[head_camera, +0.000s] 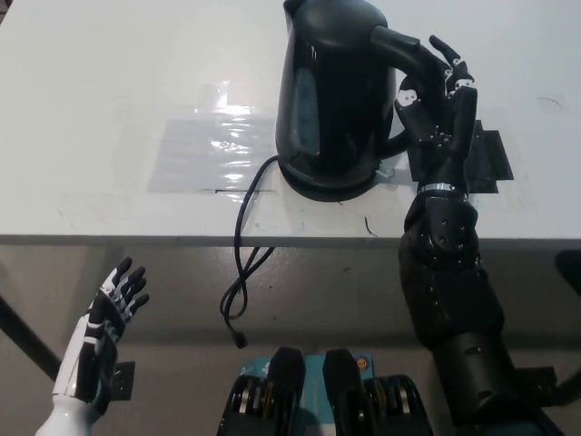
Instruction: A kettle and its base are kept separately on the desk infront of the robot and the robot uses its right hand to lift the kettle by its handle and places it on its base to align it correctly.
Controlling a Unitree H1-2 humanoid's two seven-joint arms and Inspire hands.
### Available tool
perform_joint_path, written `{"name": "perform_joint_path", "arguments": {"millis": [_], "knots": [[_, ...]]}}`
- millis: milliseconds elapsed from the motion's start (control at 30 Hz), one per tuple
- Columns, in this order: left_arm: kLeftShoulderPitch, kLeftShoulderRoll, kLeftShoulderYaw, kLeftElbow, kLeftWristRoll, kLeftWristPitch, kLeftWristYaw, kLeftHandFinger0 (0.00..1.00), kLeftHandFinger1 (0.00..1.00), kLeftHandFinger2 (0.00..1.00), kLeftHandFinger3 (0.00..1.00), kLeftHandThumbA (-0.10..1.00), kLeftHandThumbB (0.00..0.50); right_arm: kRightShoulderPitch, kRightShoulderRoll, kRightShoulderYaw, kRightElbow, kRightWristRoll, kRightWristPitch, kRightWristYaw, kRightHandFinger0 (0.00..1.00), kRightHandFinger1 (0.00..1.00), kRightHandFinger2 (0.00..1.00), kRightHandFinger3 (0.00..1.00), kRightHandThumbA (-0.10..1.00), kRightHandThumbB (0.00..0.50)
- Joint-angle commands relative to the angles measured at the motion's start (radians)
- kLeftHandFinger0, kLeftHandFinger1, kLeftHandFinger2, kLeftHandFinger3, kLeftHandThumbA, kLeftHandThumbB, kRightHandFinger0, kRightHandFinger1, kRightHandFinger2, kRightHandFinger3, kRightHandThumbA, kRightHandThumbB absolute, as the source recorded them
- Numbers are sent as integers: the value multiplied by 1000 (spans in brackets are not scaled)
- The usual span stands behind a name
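From my station I saw the black right hand [438, 98] raised over the desk [109, 82], palm toward the kettle [331, 95], its fingers [448, 53] spread and pointing away from the robot. The hand lay against the outer side of the kettle's handle [408, 54]; the fingers looked apart rather than curled around it, so I read the hand as open and holding nothing, though the black on black made the contact line hard to follow. Whether the thumb side pressed on the handle I could not tell.

Just to the left of that hand stood the kettle, upright, its body a glossy black. It sat on its round base [331, 184], which showed as a dark rim under the kettle's bottom edge. I could not tell from this angle whether it was fully seated.

From the base a black power cord [243, 263] ran toward the robot, over the near edge of the desk, and hung down in a loop with its plug dangling below.

Under and behind the right hand lay a dark flat patch [486, 159] on the desk. Farther left of the kettle a clear shiny sheet [213, 150] lay flat on the white surface.

The white left hand [102, 334] rested well apart, low and to the left below the desk edge, fingers spread, holding nothing.
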Motion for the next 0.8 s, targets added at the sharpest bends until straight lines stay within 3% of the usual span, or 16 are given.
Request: {"name": "perform_joint_path", "arguments": {"millis": [0,100,500,700,733,767], "knots": [[-18,17,14,-24,-17,-13,-7,1000,1000,1000,1000,1000,210,-35,24,19,-52,-27,-40,-9,0,170,594,713,-100,90],[-22,19,13,-19,-13,-13,-7,1000,1000,1000,1000,1000,207,-15,32,13,-88,-13,-25,0,0,166,578,689,-100,99],[-25,21,12,-19,-11,-16,-8,1000,1000,1000,1000,1000,189,16,40,9,-137,2,5,18,0,188,629,774,-100,87],[-25,21,11,-22,-15,-12,-10,1000,1000,1000,1000,1000,191,12,31,20,-106,-45,3,-11,0,192,626,736,-100,107],[-24,21,13,-25,-17,-10,-9,1000,1000,1000,1000,1000,189,11,27,28,-99,-71,10,-24,23,245,681,788,-100,145],[-25,21,13,-27,-15,-7,-7,1000,1000,1000,1000,1000,196,14,23,35,-107,-71,25,-8,314,605,1000,1000,-4,260]]}}
